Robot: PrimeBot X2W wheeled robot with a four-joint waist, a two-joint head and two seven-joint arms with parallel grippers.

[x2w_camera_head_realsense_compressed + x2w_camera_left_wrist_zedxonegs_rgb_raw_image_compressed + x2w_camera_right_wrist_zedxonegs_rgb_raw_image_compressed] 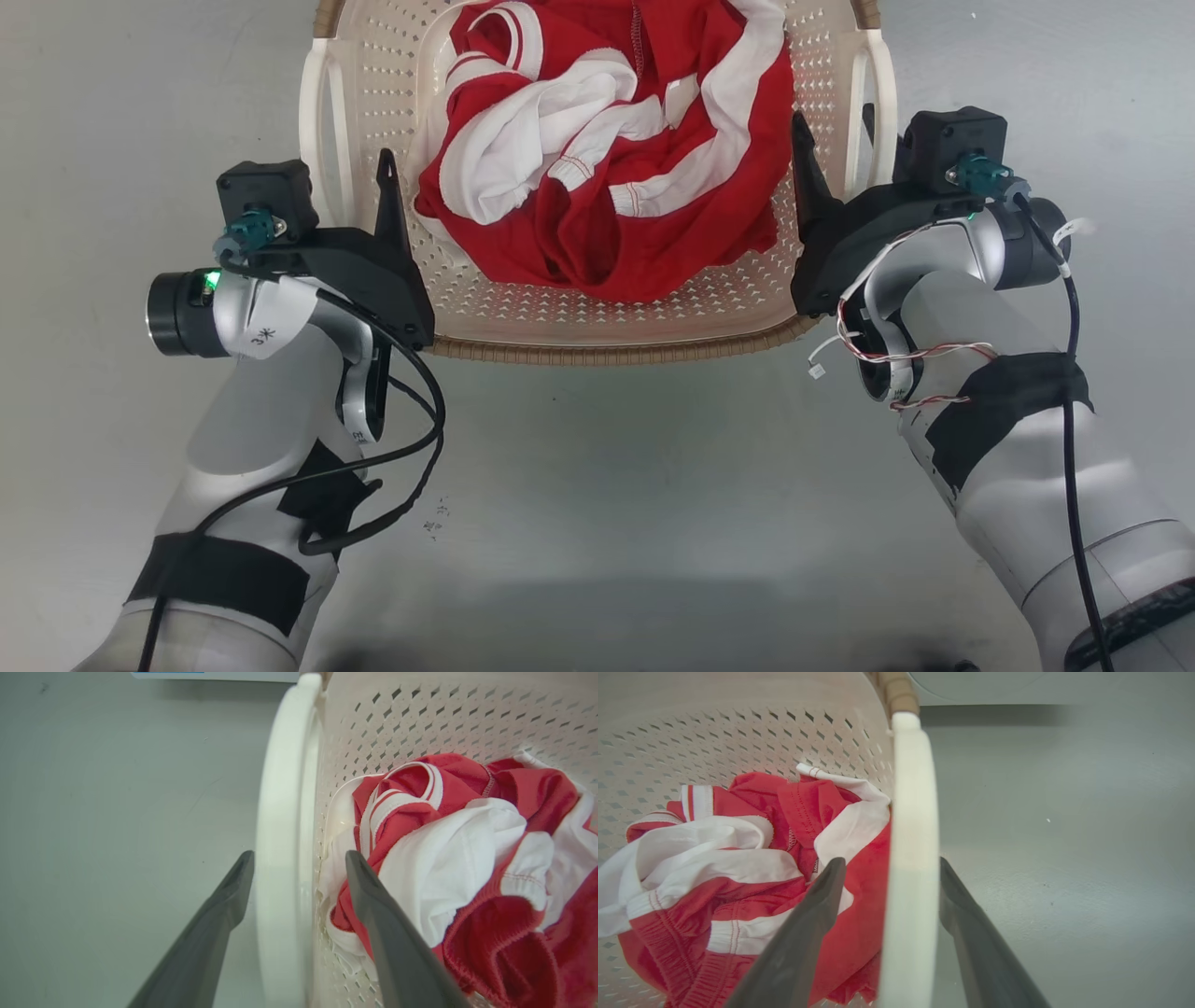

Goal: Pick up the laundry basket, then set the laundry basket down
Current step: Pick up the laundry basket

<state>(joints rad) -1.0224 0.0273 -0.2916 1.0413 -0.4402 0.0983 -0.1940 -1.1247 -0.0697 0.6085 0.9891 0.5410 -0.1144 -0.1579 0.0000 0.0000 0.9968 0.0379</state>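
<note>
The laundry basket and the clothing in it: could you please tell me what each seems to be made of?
The laundry basket looks like matte cream moulded plastic, given its regular punched holes; its brown rim looks woven but may be plastic too. The handle looks smooth white plastic. The clothing seems soft knit fabric, creased, with stitched hems.

One small cream perforated plastic laundry basket [597,313] with a brown woven-look rim, bearing two white curved plastic handles [322,131]. Two dark two-fingered grippers: left gripper [300,855], right gripper [891,861]. Crumpled red-and-white fabric clothing [607,177] — number of pieces unclear.
</note>
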